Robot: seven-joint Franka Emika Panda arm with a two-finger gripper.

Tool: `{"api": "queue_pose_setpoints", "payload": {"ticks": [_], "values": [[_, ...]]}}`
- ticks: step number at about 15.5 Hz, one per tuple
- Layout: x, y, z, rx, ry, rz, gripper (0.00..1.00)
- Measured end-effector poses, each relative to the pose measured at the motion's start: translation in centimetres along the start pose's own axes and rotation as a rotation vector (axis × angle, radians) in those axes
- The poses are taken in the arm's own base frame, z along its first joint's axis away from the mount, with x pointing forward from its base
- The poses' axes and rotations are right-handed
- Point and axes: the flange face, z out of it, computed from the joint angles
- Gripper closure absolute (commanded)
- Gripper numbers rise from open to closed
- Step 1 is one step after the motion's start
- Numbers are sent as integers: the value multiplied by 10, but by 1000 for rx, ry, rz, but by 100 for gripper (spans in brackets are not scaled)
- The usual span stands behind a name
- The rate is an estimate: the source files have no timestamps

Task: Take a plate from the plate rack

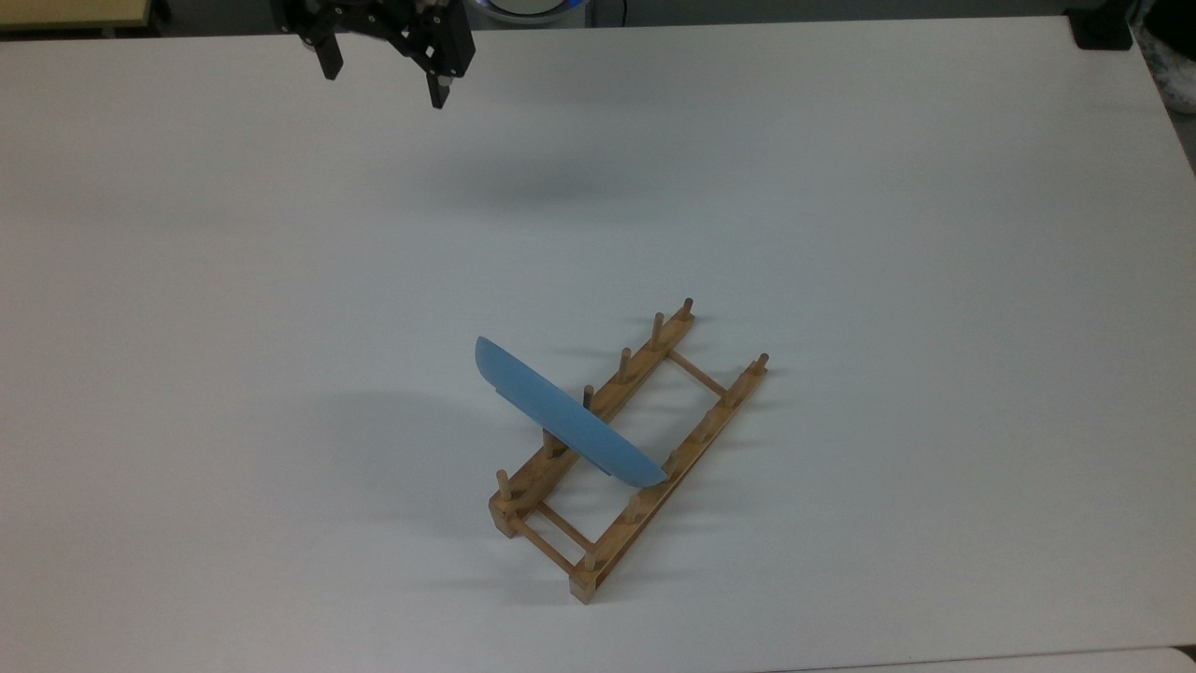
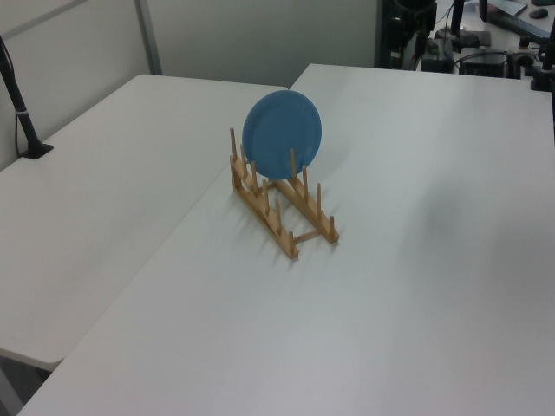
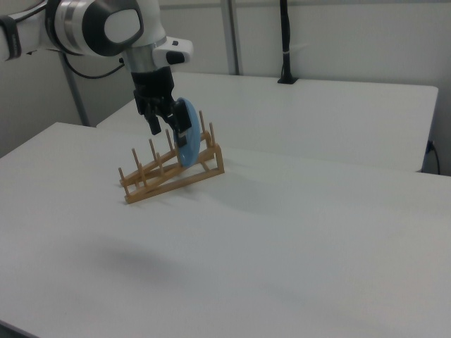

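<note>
The light-blue plate (image 1: pixel 570 425) stands on edge between the pegs of the wooden plate rack (image 1: pixel 712 422), near the rack's end closest to the top view's bottom left. In the left view the plate (image 2: pixel 282 134) faces the camera, upright at the far end of the plate rack (image 2: pixel 282 221). My gripper (image 1: pixel 384 79) hangs open and empty high over the table's far edge, well apart from the plate. In the right view my gripper (image 3: pixel 166 132) overlaps the plate (image 3: pixel 190 146) and the plate rack (image 3: pixel 162 179) only by line of sight.
A black mount (image 1: pixel 1103 28) sits at the table's top-right corner in the top view. A black pole (image 2: pixel 22 104) stands on the neighbouring table at the left view's left. Wide white tabletop (image 1: pixel 841 187) surrounds the rack.
</note>
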Motion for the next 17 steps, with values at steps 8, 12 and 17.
{"api": "queue_pose_setpoints", "payload": {"ticks": [8, 12, 17], "values": [[8, -7, 19, -6, -17, -11, 0], [8, -8, 19, -6, -17, -12, 0], [7, -12, 19, -6, -17, -35, 0]]}}
